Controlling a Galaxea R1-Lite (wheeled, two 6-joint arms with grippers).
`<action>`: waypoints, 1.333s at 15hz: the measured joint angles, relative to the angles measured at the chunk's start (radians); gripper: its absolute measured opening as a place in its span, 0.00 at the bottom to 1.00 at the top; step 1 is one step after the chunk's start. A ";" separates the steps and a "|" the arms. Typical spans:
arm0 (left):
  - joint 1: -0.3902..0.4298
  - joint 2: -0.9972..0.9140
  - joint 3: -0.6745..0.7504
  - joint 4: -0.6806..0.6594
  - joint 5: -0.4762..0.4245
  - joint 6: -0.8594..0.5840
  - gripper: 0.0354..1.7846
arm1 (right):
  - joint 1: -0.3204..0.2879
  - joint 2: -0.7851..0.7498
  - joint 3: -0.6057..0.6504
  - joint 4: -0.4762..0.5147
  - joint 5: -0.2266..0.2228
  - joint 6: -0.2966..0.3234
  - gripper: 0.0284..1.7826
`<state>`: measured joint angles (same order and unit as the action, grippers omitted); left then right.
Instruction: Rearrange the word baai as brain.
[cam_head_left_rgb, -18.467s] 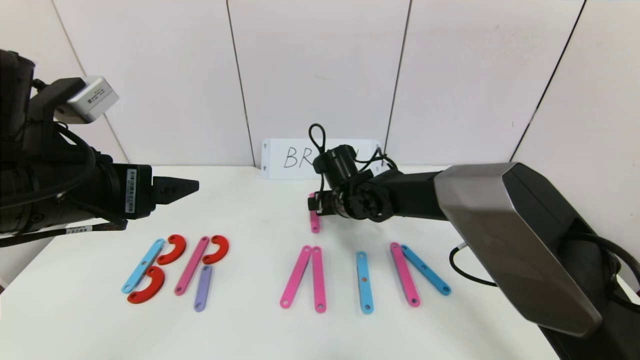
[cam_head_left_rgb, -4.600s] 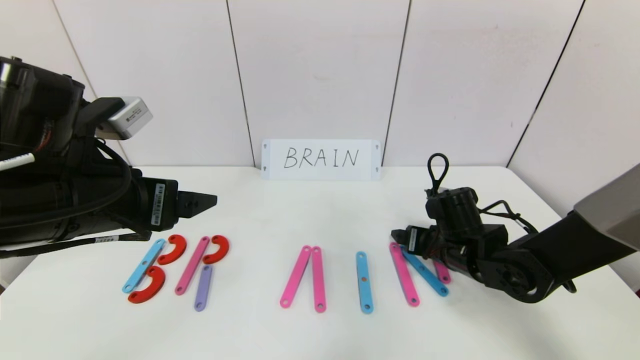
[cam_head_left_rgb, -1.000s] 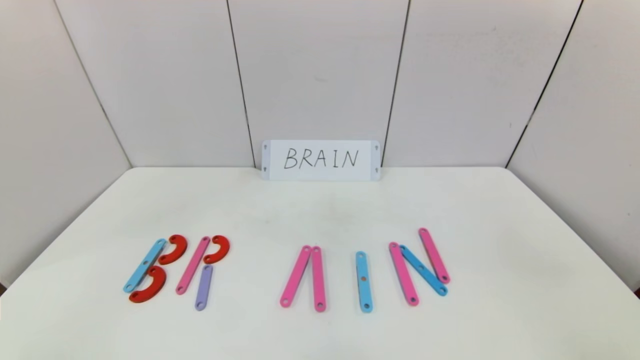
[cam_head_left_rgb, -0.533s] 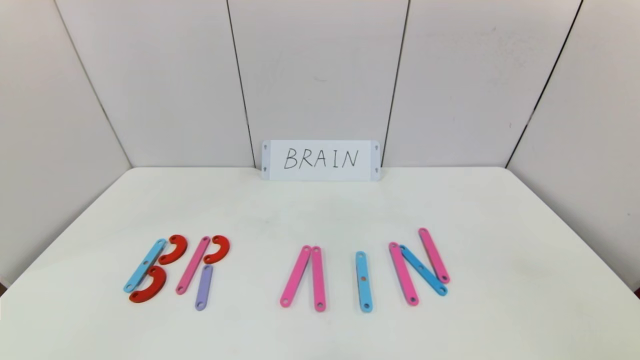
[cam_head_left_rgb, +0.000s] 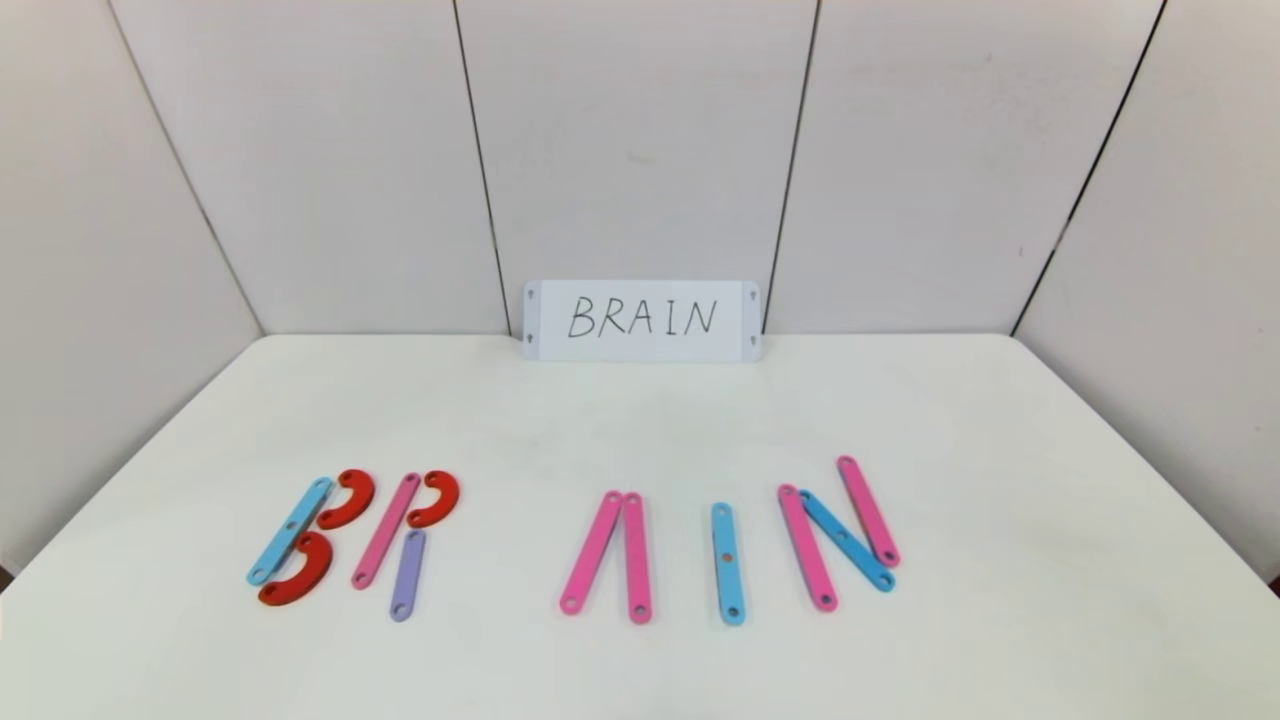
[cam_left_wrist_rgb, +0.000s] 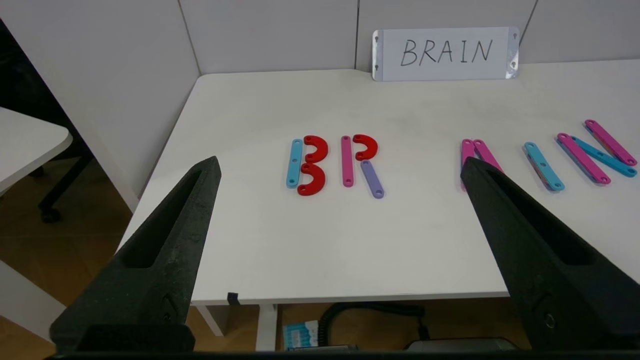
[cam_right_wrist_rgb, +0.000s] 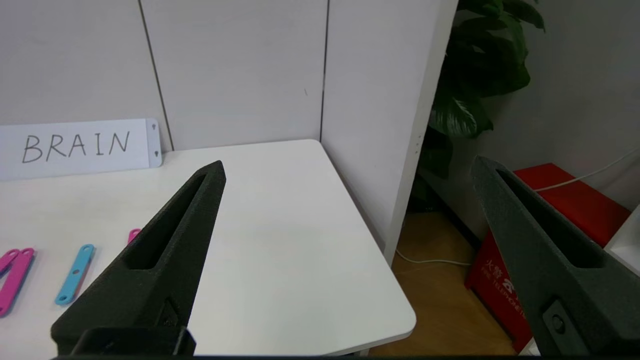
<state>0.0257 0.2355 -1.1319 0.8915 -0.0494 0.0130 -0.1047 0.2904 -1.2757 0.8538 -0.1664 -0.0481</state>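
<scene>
The strip letters spelling brain (cam_head_left_rgb: 640, 545) lie in a row along the near part of the white table (cam_head_left_rgb: 640, 420), well apart from the handwritten card (cam_head_left_rgb: 641, 320) that stands against the back wall. The left end effector (cam_left_wrist_rgb: 340, 167) hangs off the table's near-left edge with its fingers spread wide and holding nothing. The right end effector (cam_right_wrist_rgb: 350, 170), likewise released, is off the table's near edge, at the right, with a potted plant (cam_right_wrist_rgb: 480, 75) and a red box (cam_right_wrist_rgb: 550, 215) in the background.

I read "BRAIN" handwritten in black on the white card (cam_head_left_rgb: 641, 320); below it, coloured strips (cam_head_left_rgb: 600, 545) on the bench (cam_head_left_rgb: 640, 420) spell B, R, A, I, N.
</scene>
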 joint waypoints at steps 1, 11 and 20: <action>-0.010 -0.009 0.004 0.006 -0.001 0.009 0.94 | 0.002 -0.004 0.005 0.009 0.006 0.005 0.95; -0.020 -0.161 0.103 0.030 -0.005 0.063 0.94 | 0.076 -0.070 0.001 0.065 0.045 -0.048 0.95; -0.022 -0.233 0.087 0.062 0.019 0.051 0.94 | 0.101 -0.276 0.090 0.165 -0.012 -0.012 0.95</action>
<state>0.0036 0.0023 -1.0453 0.9534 -0.0306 0.0643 -0.0036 0.0149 -1.1862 1.0187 -0.1785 -0.0604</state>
